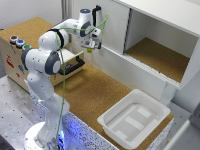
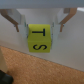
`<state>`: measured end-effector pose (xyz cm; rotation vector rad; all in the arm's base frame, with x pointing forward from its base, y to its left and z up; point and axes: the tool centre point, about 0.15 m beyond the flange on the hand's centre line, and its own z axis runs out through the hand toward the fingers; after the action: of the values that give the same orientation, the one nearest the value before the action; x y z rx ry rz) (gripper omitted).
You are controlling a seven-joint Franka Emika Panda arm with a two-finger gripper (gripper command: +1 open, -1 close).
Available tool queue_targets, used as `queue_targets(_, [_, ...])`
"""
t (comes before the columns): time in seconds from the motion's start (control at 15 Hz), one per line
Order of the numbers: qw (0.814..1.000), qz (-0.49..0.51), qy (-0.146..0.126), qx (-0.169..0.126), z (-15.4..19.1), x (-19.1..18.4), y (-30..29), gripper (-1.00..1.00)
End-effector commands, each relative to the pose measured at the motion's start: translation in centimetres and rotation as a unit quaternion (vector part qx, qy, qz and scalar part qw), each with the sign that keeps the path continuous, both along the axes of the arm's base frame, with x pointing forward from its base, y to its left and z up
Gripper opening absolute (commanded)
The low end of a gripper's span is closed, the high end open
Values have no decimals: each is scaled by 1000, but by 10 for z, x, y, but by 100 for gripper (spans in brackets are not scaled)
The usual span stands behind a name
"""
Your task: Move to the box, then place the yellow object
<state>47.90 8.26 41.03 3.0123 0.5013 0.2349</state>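
The yellow object (image 2: 40, 38) is a small yellow cube with black letters on its face. It hangs between the fingertips (image 2: 19, 22) of my gripper (image 2: 42, 27), which is shut on it. In the exterior view my gripper (image 1: 90, 49) hovers above the cork surface close to the white cabinet wall, and the yellow object (image 1: 90, 50) shows as a speck under it. The box (image 1: 117, 105), a shallow white bin with nothing in it, sits on the cork at the exterior view's lower right, well away from my gripper.
A large white cabinet (image 1: 150, 20) with an open cork-floored compartment (image 1: 160, 57) stands right behind my gripper. A tan box with coloured buttons (image 1: 17, 42) and a black handle (image 1: 75, 65) is at the exterior view's left. The arm's base stands on a perforated metal table (image 1: 12, 112).
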Motion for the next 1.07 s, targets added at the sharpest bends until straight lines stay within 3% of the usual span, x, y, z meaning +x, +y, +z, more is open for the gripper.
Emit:
queue_targets(0.0, [999,-37,7,-23,-30,-14,-52,-100])
queue_targets(0.6, [993,-112,30,-19,-63,-24,-128,-100])
queue_targets(1.0, [984,-169,33,-42,-70,-17,-201,-100])
